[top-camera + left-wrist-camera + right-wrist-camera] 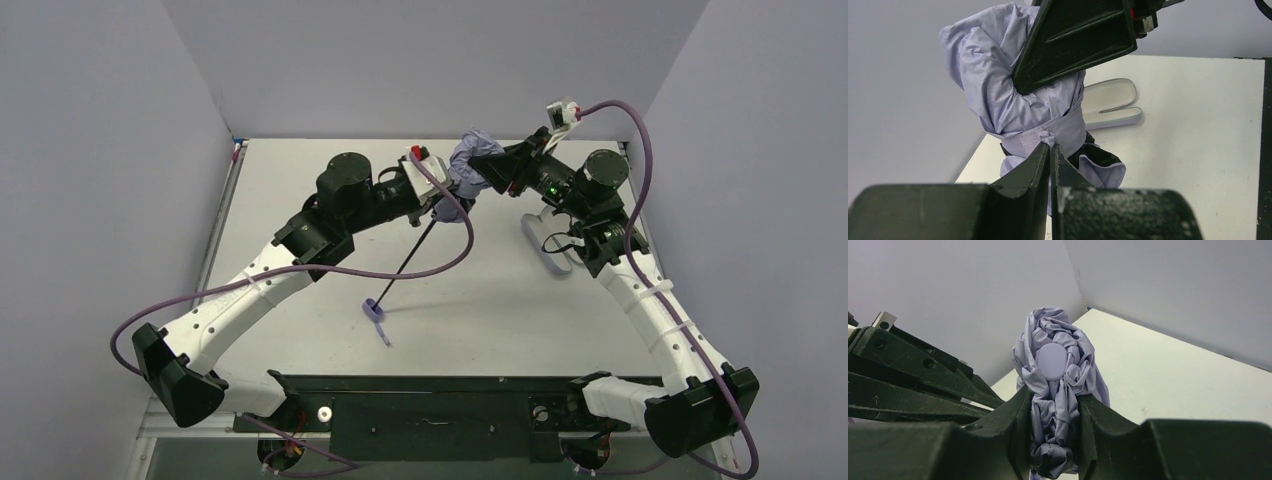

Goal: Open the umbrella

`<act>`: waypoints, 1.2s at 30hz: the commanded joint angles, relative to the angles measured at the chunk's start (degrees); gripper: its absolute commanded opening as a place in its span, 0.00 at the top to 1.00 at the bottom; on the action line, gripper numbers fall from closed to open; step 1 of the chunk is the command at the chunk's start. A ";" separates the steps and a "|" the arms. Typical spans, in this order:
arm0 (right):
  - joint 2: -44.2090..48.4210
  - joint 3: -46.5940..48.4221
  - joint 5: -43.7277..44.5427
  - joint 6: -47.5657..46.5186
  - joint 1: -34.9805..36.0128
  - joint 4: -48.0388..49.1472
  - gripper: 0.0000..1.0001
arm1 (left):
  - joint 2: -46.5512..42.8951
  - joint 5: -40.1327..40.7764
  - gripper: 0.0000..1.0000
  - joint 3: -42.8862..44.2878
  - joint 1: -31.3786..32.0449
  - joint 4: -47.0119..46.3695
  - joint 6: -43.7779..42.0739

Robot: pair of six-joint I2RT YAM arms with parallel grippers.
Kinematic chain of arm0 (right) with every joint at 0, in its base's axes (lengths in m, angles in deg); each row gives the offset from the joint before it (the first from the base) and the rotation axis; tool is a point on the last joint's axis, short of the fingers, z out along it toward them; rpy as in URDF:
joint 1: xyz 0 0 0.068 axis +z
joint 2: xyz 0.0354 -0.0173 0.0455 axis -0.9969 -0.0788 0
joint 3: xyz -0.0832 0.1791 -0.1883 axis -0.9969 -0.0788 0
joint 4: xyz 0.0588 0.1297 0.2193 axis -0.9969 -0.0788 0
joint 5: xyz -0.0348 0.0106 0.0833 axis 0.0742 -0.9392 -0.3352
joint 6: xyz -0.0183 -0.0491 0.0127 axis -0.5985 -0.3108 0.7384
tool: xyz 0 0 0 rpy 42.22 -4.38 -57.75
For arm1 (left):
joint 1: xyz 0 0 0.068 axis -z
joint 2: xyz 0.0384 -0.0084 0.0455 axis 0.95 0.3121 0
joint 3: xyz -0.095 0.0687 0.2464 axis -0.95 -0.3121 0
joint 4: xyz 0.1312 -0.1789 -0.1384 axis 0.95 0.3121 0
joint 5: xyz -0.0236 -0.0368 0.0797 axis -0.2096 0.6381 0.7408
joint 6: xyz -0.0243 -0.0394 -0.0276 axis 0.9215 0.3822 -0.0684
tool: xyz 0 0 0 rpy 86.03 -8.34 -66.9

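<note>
The umbrella (468, 158) is folded, its pale lavender canopy bunched and raised above the table's far middle. Its thin black shaft (408, 258) slants down to the small lavender handle (375, 309) with its loop on the table. My right gripper (1054, 405) is shut on the canopy (1058, 340) just below its round top cap. From the left, my left gripper (1052, 147) is shut on the tip of the wrap strap (1025, 141) that circles the canopy (993, 85). A black inner fold shows below the strap.
The separate lavender sleeve (546, 246) lies flat on the table by the right arm, also seen in the left wrist view as the sleeve (1110, 102). Grey walls close in the back and both sides. A purple cable (300, 275) droops from the left arm.
</note>
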 commanded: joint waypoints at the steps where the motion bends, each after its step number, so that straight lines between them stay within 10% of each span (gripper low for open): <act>1: 1.13 1.86 5.34 0.52 1.27 10.72 1.00 | 2.04 -12.19 1.00 0.78 3.92 4.62 2.51; 12: -0.13 1.99 7.73 3.09 1.42 12.54 1.00 | 1.31 -12.05 1.00 -0.69 3.78 2.79 4.27; 16: 0.14 1.40 7.87 3.38 0.77 11.49 1.00 | -0.24 -9.80 0.54 -0.57 3.07 3.89 5.29; 20: 0.03 0.58 8.08 5.53 -0.55 11.61 1.00 | -1.51 -12.86 0.35 1.19 -0.91 5.81 8.59; 36: -1.34 -1.04 8.18 11.79 -3.51 13.81 1.00 | -2.06 -6.92 0.16 -2.73 -14.37 3.42 14.26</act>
